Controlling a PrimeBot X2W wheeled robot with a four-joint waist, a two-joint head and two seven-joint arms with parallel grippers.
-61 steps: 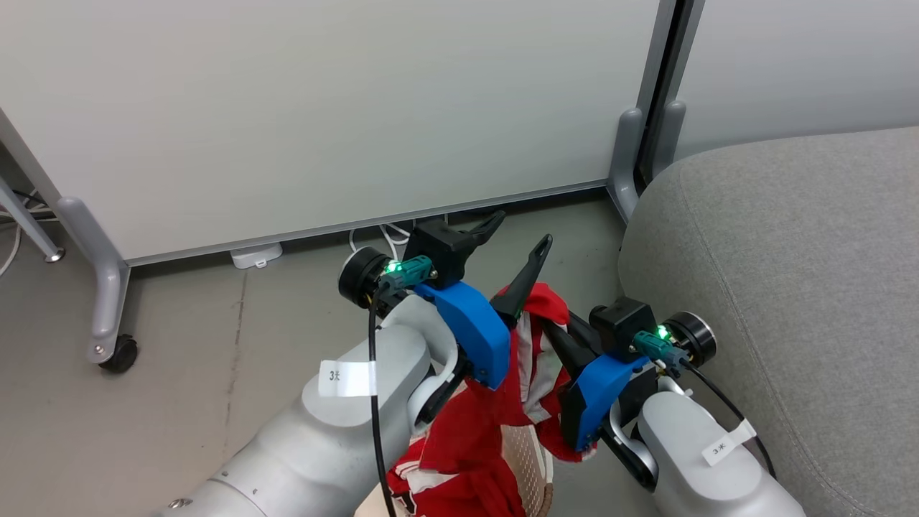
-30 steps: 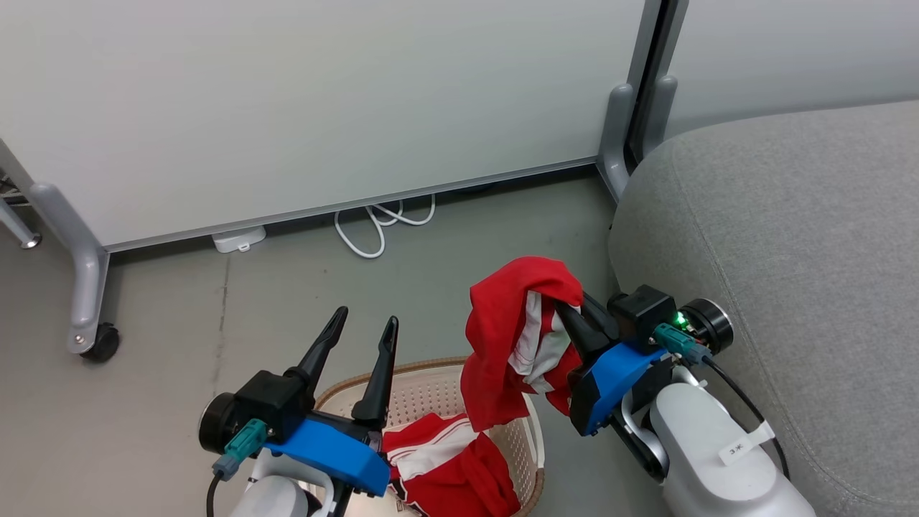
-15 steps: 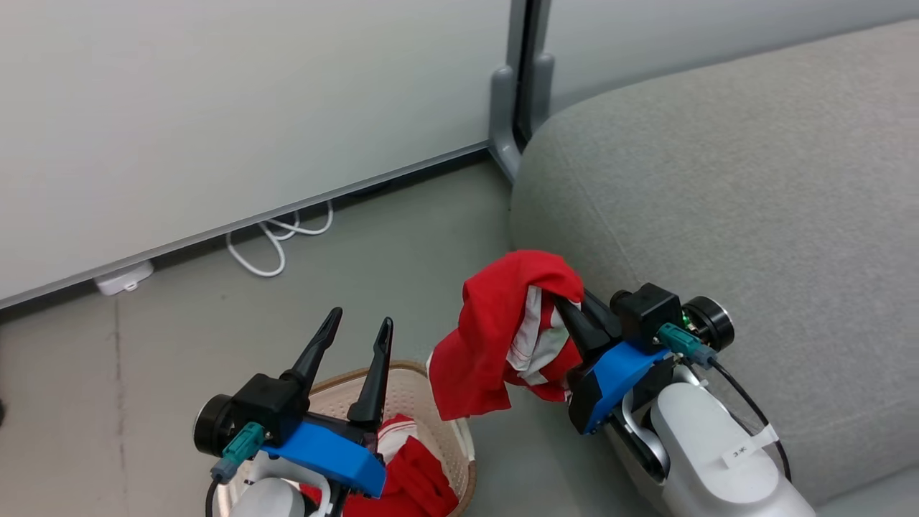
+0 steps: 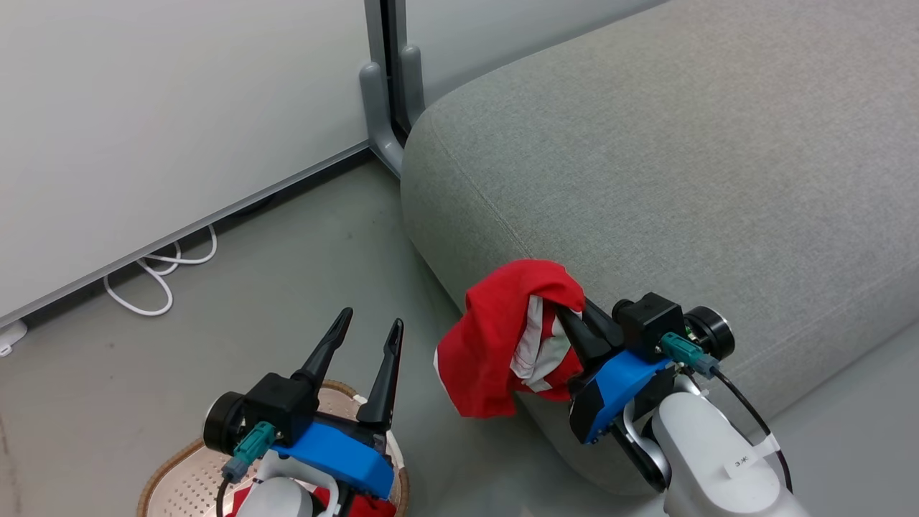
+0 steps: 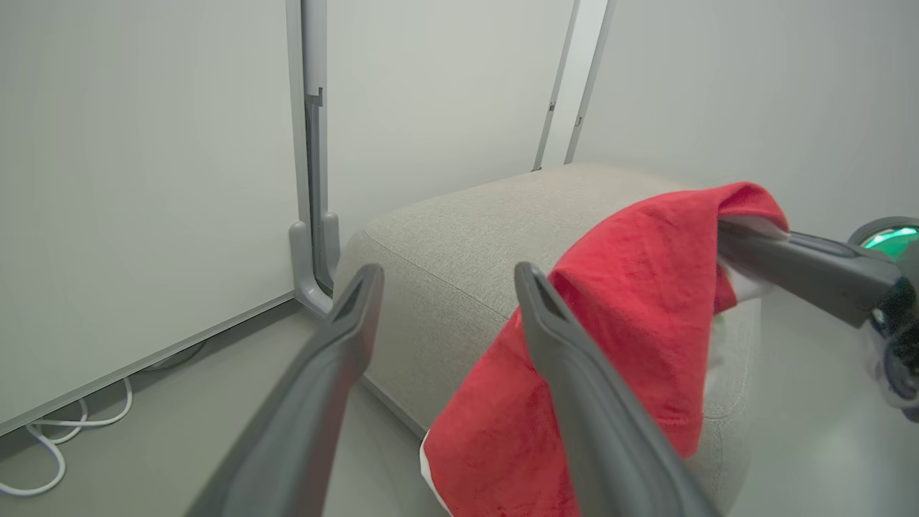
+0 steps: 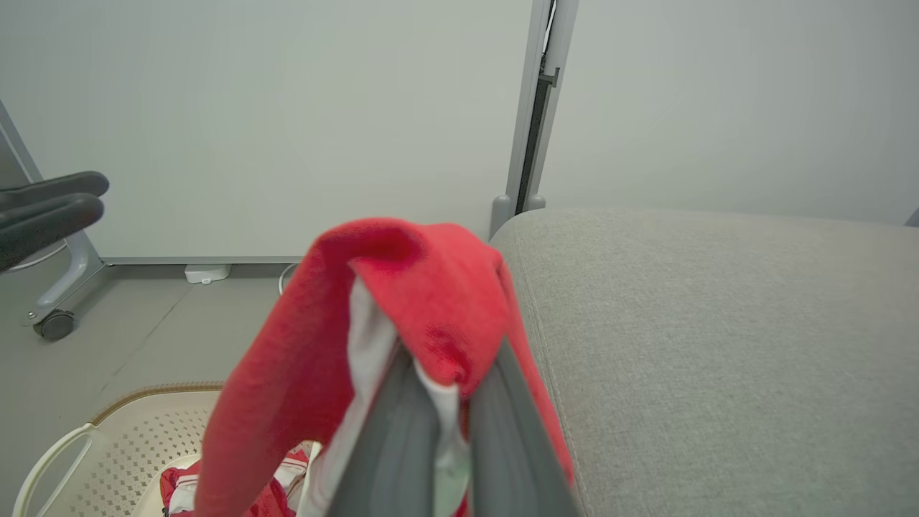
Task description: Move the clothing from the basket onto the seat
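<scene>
As the garment [image 4: 495,337] hangs limp, evidently light, right gripper [image 4: 571,316] clamps its bunched fold; left gripper [image 4: 371,321] spread, empty.

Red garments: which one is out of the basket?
The garment pinched in the right gripper, hanging beside the seat; the other garment lies in the basket.

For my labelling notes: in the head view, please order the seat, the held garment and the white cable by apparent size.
1. seat
2. garment
3. cable, though it lies farther from the camera.
</scene>
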